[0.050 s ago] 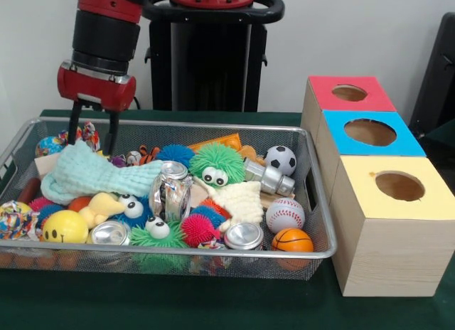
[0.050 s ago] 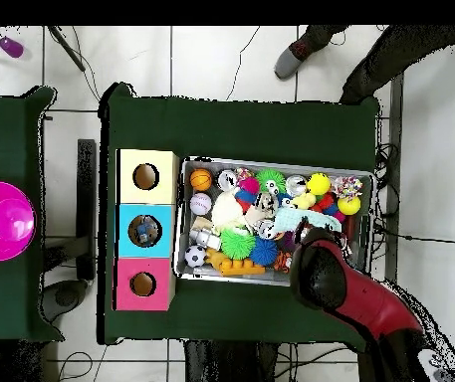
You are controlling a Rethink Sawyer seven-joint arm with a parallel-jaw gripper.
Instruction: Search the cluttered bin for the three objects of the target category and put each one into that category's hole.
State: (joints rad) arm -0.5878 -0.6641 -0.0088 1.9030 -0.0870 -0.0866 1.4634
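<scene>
Front view. Wire bin [image 1: 318, 234]: full of mixed toys. Gripper [image 1: 93, 134]: over the bin's far left corner, two fingers spread apart, empty, tips just above a pale green cloth [image 1: 99, 173]. Balls grouped at the bin's right end: soccer ball [image 1: 280, 159], baseball [image 1: 285, 215], basketball [image 1: 292, 240]. Three boxes with round holes beside the bin's right end: red box [image 1: 348, 94], blue box [image 1: 370, 133], yellow box [image 1: 398, 188].

Overhead view. Arm [image 2: 345, 290] reaches over the bin's right part; gripper itself hidden beneath it. Basketball, baseball and soccer ball lie along the bin's edge nearest the boxes.
</scene>
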